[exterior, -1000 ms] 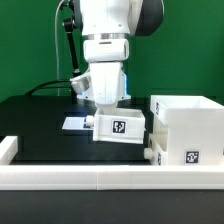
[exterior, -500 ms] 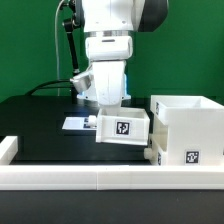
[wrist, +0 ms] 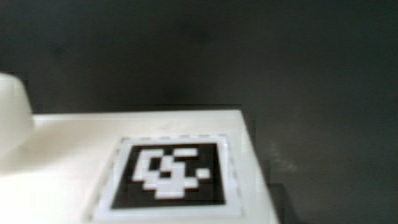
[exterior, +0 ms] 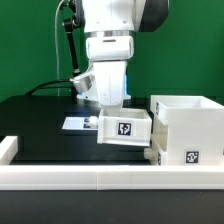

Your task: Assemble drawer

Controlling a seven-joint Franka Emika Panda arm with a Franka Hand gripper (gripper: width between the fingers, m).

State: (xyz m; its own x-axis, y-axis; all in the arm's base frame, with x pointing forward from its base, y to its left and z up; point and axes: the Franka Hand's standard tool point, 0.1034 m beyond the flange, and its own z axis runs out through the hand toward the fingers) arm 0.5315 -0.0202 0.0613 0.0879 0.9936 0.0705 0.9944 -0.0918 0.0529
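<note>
My gripper (exterior: 109, 114) reaches down onto a small white drawer box (exterior: 124, 130) with a black tag on its front. It holds the box just above the black table, and its fingertips are hidden behind the box. The small box touches, or nearly touches, the side of a larger open white box (exterior: 188, 124), which stands on the exterior view's right and has a tag low on its front. In the wrist view the small box's tagged white face (wrist: 169, 170) fills the lower part. A white rounded edge (wrist: 11, 110) shows beside it.
The marker board (exterior: 75, 124) lies flat on the black table behind the small box. A white raised rim (exterior: 90, 178) runs along the table's front, with a white block (exterior: 8, 148) at its left end. Black cables hang behind the arm.
The gripper and the small white box have shifted slightly toward the exterior view's right, closer to the larger box.
</note>
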